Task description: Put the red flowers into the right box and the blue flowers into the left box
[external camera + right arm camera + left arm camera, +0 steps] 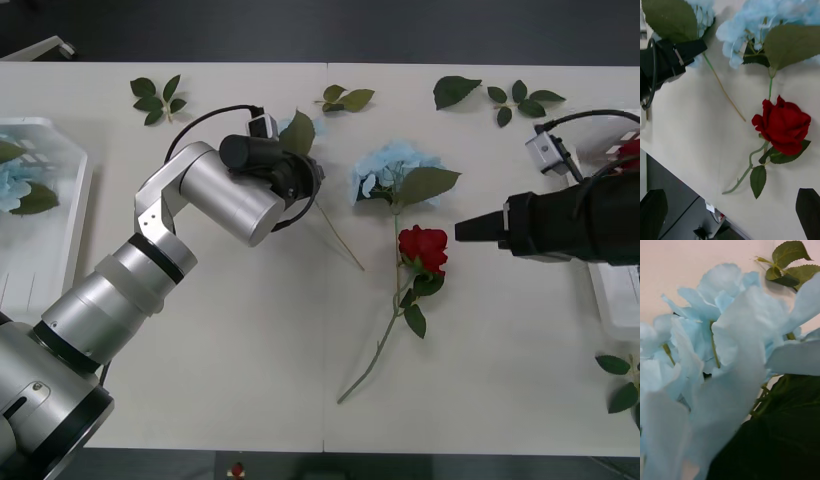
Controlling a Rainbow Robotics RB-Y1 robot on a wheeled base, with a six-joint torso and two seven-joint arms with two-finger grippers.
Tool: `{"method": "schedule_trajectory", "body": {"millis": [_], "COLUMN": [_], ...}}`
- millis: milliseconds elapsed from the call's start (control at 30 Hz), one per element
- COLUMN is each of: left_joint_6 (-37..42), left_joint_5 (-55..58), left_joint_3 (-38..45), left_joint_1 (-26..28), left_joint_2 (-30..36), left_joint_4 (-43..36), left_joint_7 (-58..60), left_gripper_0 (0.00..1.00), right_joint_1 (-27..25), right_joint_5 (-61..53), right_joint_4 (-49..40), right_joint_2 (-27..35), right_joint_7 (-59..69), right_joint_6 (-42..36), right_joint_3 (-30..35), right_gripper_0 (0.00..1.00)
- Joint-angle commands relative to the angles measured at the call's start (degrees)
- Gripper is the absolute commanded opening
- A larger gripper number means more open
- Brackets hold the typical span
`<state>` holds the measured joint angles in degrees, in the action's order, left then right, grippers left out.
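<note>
White worktop (250,330) is stretching across your front view, with a dark floor running behind its far edge. Your left hand (300,178) is sitting down over a blue flower (726,363) just beside the central blue flower (385,170); petals are crowding your left wrist view, and you cannot tell whether that hand is clenched or released. A thin stem (340,240) is trailing from under it toward the red rose (423,247). The rose is lying just below the central blue flower, its own stem (375,355) running toward the near edge of the worktop. Your right hand (470,229) is hovering just beside the rose, on the side of the right box (612,300); its dark fingers (808,210) are standing apart, released, grasping nothing. The left box (60,230) is sitting well apart from the rose at the worktop's left end, already holding a blue flower head (15,185). Loose leaf sprigs (157,98) are lying along the far edge.
</note>
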<state>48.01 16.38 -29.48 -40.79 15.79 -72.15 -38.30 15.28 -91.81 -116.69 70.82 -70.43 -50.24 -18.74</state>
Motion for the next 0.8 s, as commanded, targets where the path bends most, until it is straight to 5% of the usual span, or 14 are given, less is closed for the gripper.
{"method": "schedule_trajectory", "body": {"millis": [33, 67, 100, 133, 167, 533, 800], "left_joint_6": [-1.52, -2.13, -2.31, -2.31, -2.31, -1.96, 12.72], "left_joint_5": [0.23, 0.23, 0.23, 0.14, 0.23, 3.04, 10.25], "left_joint_3": [-2.25, -2.60, -2.60, -2.60, -2.60, -2.52, -1.02], "left_joint_1": [-3.06, -3.15, -3.15, -3.15, -3.15, -3.06, -2.89], "left_joint_2": [0.03, 0.03, 0.03, 0.03, 0.03, 1.18, 8.47], "left_joint_4": [2.10, 2.62, 2.80, 2.80, 2.80, 0.78, -13.02], "left_joint_7": [-0.90, -0.99, -0.99, -0.99, -1.08, -1.08, -1.69], "left_gripper_0": [0.60, 0.35, 0.26, 0.05, 0.00, 0.00, 0.00], "right_joint_1": [-0.08, -0.08, -0.08, -0.08, -0.08, 3.79, 10.20], "right_joint_5": [7.26, 9.90, 10.86, 12.80, 14.55, 32.48, 41.80], "right_joint_4": [-5.83, -7.15, -7.67, -8.55, -9.17, -7.94, -1.96], "right_joint_2": [-2.35, -3.23, -3.58, -4.02, -4.46, -8.24, -12.90], "right_joint_7": [13.83, 17.08, 18.13, 20.42, 22.53, 44.15, 53.73], "right_joint_6": [-1.26, -1.70, -1.70, -1.52, -1.52, 3.05, 3.22], "right_joint_3": [0.46, -0.16, -0.69, -1.65, -2.71, -16.95, -24.15], "right_gripper_0": [1.00, 1.00, 1.00, 1.00, 1.00, 1.00, 1.00]}}
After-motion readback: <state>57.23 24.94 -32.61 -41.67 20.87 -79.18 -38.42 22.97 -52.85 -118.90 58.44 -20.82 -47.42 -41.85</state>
